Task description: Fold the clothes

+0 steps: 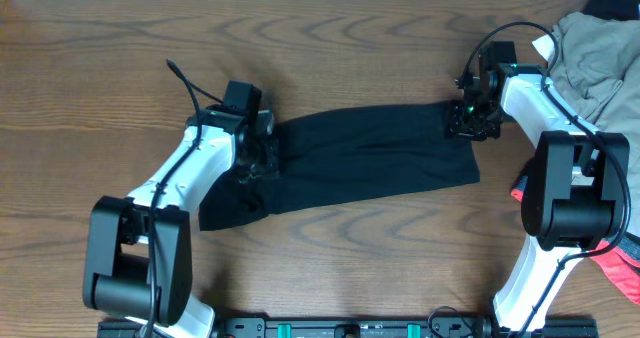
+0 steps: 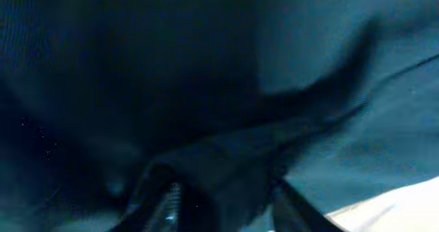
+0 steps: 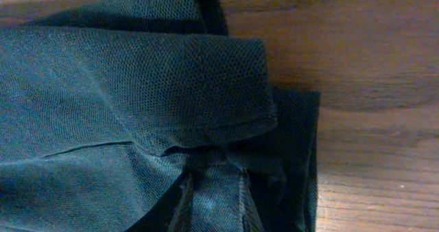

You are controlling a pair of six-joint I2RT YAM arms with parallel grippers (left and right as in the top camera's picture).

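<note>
The left fingers (image 2: 164,201) are closing on a thick bunch of the black shirt (image 1: 370,158), whose dark, smooth folds fill almost the whole left wrist view. The right fingers (image 3: 171,211) stand part open over the same cloth, a fine mesh knit with tiny holes, beside a flat rectangular flap with a stitched hem. The shirt lies as a long, slightly slanted band across the middle of the worktop (image 1: 350,58), which is brown wood with wavy grain. A crumpled khaki-grey garment (image 1: 590,58) lies in the far right corner, and a coral-pink cloth (image 1: 615,268) lies at the right edge.
</note>
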